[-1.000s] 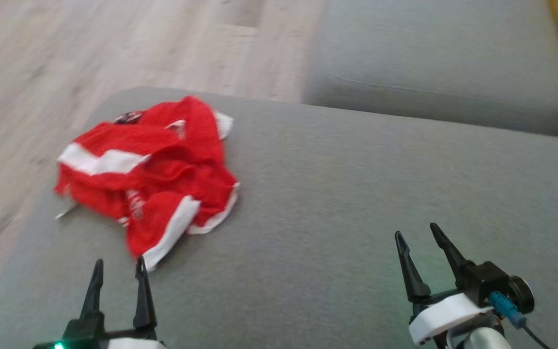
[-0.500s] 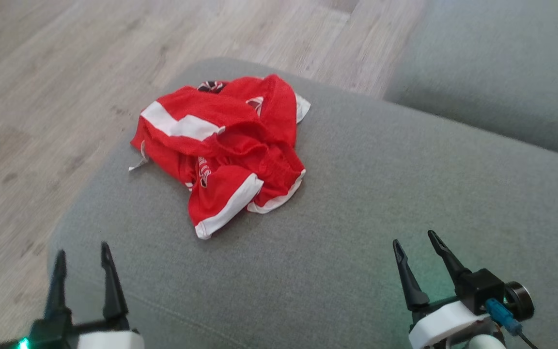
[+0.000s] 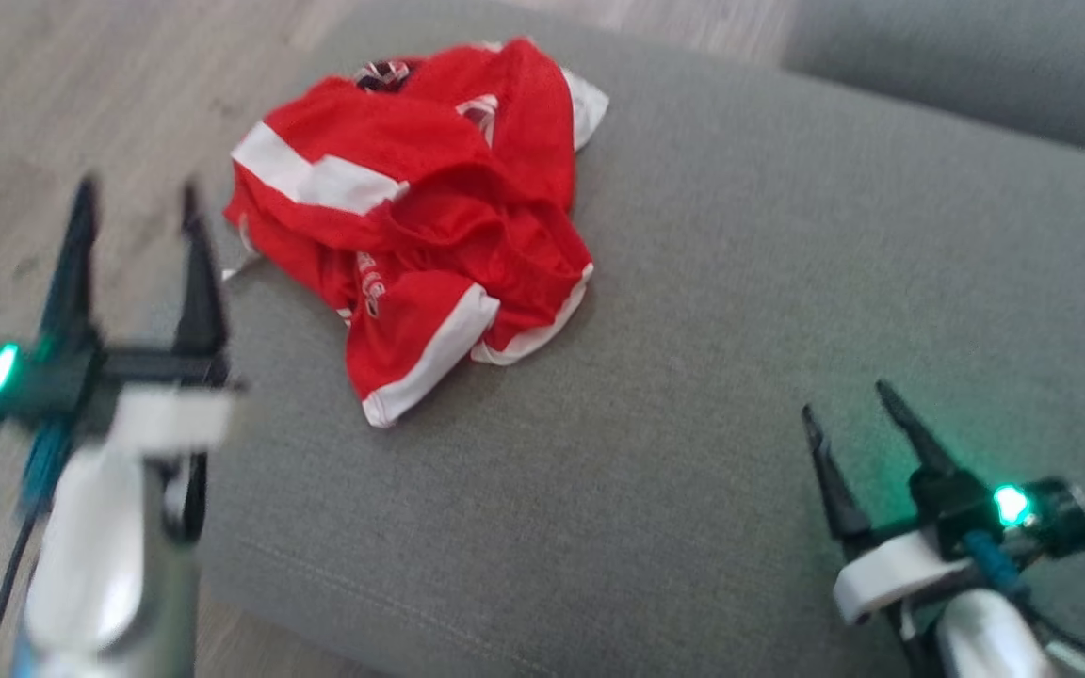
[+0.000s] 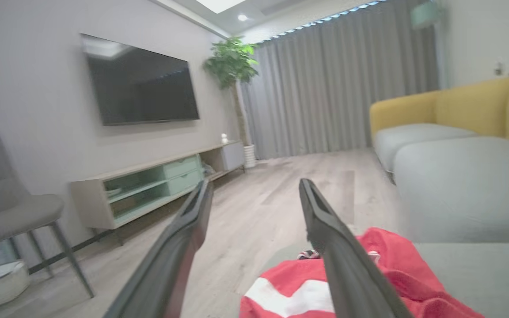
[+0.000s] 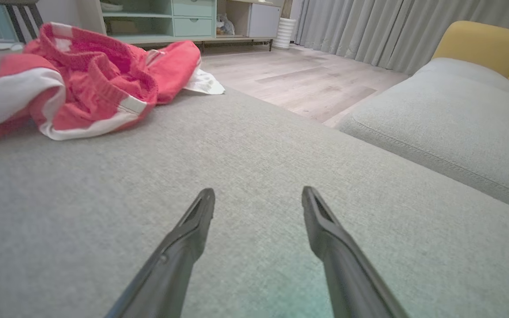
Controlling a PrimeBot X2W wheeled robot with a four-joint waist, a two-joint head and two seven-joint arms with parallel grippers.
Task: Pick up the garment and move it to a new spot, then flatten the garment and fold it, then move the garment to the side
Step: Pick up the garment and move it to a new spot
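Though blurred, left gripper [image 3: 137, 193] seemingly beside garment [image 3: 429, 207]

Red mesh garment with white bands and trim [image 3: 420, 217]: crumpled in a loose heap, neither flat nor folded. It lies on the grey fabric cushion [image 3: 693, 395], near the far-left corner. It sits just right of the left gripper [image 3: 137, 186] fingertips and lower than them. One white-edged flap points toward the near edge. It is well apart from the right gripper [image 3: 844, 397], ahead and left of those fingers. One fold carries small lettering, unreadable.
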